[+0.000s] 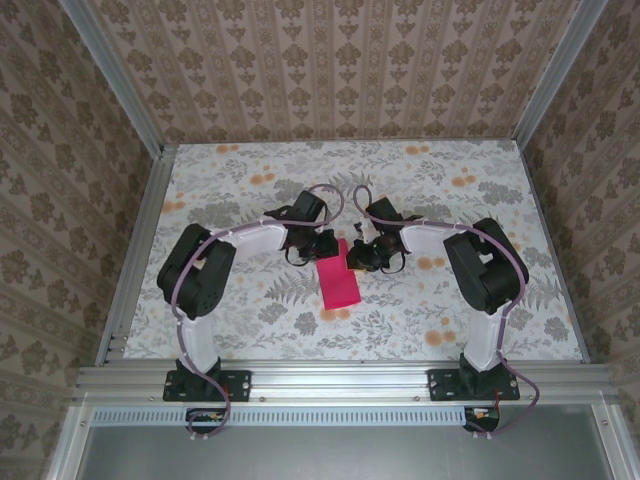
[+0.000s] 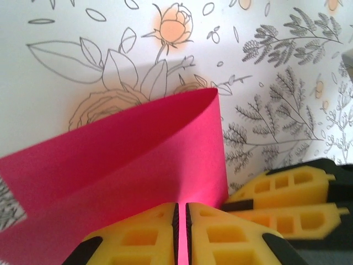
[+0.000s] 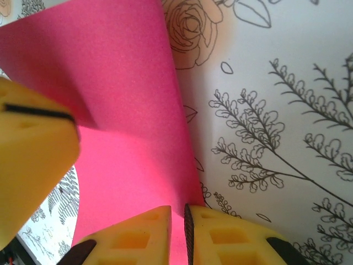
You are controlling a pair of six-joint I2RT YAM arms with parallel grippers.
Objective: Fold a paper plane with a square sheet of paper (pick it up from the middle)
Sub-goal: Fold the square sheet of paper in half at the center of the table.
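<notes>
The square sheet of paper (image 1: 338, 283) is magenta-pink and sits at the table's middle, bent over on itself, its near part lying on the cloth. My left gripper (image 1: 325, 247) is at its far left edge and my right gripper (image 1: 362, 255) at its far right edge. In the left wrist view the left gripper (image 2: 182, 205) is slightly open at the sheet (image 2: 127, 149), which curves upward, and the right gripper's yellow fingers (image 2: 287, 190) are close beside it. In the right wrist view the right gripper (image 3: 177, 208) is slightly open over the sheet (image 3: 110, 94) too, with a left finger (image 3: 33, 149) alongside.
A floral-print cloth (image 1: 420, 310) covers the table. Aluminium rails (image 1: 130, 260) frame its left, right and near sides, and patterned walls rise behind them. Both arm bases (image 1: 200, 380) stand at the near edge.
</notes>
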